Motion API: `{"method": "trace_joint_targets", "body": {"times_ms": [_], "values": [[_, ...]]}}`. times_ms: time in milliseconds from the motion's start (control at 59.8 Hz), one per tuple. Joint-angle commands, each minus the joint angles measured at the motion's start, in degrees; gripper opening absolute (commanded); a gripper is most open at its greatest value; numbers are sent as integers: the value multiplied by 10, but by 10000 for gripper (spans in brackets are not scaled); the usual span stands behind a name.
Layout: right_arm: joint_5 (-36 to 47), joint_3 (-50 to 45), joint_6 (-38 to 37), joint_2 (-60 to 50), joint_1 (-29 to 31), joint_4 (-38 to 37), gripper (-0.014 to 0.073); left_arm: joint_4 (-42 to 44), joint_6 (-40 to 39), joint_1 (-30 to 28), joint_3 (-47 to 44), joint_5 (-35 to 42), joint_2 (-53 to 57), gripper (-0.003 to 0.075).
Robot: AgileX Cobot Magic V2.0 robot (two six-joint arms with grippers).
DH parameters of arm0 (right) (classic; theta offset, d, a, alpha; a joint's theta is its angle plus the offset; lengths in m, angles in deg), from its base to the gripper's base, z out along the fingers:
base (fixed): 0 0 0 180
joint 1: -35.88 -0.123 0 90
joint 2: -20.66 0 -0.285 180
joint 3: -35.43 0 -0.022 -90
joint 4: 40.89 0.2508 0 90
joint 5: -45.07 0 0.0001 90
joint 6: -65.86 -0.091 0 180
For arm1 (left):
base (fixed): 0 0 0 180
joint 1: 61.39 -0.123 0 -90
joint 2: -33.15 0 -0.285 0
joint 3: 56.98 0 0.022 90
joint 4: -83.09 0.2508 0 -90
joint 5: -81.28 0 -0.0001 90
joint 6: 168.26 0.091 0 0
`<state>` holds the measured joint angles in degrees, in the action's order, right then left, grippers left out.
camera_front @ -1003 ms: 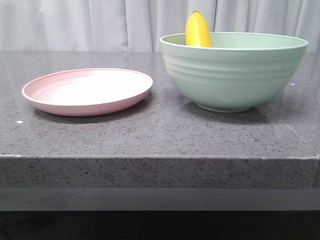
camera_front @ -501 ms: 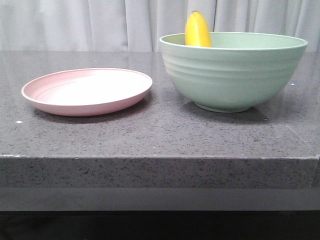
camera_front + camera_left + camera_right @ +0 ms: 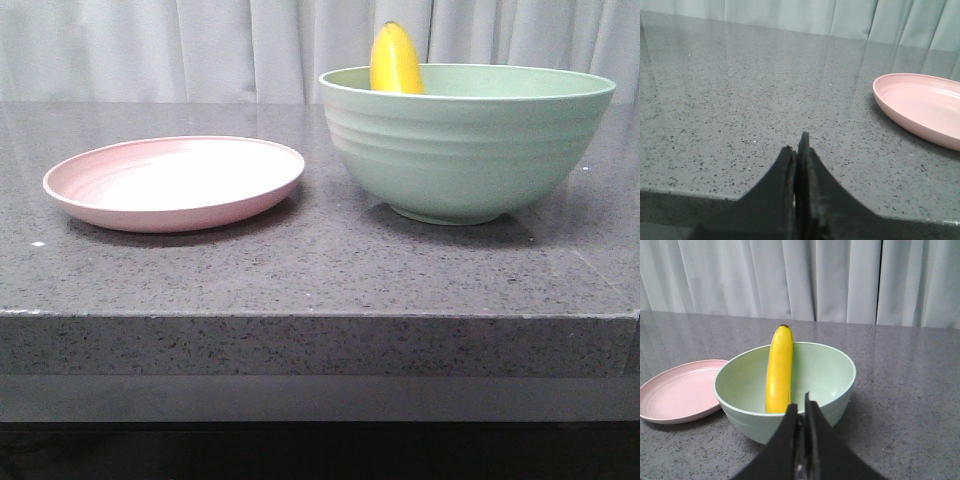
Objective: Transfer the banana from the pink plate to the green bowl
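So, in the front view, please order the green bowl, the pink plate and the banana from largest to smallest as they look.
1. Green bowl: widest and tallest.
2. Pink plate: nearly as wide, much flatter.
3. Banana: smallest, though only its tip shows above the bowl's rim.

Yellow banana (image 3: pixel 779 371), mint-green bowl (image 3: pixel 832 371), pink plate (image 3: pixel 170 185)

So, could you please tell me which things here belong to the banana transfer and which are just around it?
Part of the job:
- banana, standing in the green bowl
- pink plate, nothing on it

Just there:
- grey table
- pale curtain
- left gripper and right gripper, both shut, holding nothing
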<state>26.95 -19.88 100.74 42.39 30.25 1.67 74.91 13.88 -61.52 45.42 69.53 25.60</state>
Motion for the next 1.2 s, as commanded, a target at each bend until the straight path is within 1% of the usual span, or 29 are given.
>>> {"method": "trace_joint_targets", "body": {"times_ms": [0,117,234,284,334,451,501,535,602,702,953,1053,1187], "values": [[34,14,5,4,2,10,-115,-5,0,0,-3,49,11,-20],[36,14,5,4,2,10,-115,-5,0,0,-3,49,11,-20],[60,3,4,4,2,8,-115,-5,0,0,-3,49,11,-20],[83,-7,-13,4,3,-17,-115,-5,0,0,-3,49,11,-20],[100,-20,-60,4,3,-70,-115,-5,0,0,-3,49,11,-20],[146,-59,-259,4,3,-252,-115,-5,0,0,-3,49,11,-20],[169,-79,-323,4,3,-318,-115,-5,0,0,-3,49,11,-20],[184,-92,-357,4,3,-357,-115,-5,0,0,-3,49,11,-20],[205,-115,-396,-7,3,-399,-115,-5,0,0,-3,49,11,-20],[221,-151,-405,-44,5,-401,-115,-5,0,0,-3,49,11,-20],[213,-236,-405,-132,15,-374,-115,-5,0,0,-3,49,11,-20],[163,-235,-405,-160,15,-371,-115,-5,0,0,-3,49,11,-20],[134,-235,-404,-159,15,-372,-115,-5,0,0,-3,49,11,-20]]}}
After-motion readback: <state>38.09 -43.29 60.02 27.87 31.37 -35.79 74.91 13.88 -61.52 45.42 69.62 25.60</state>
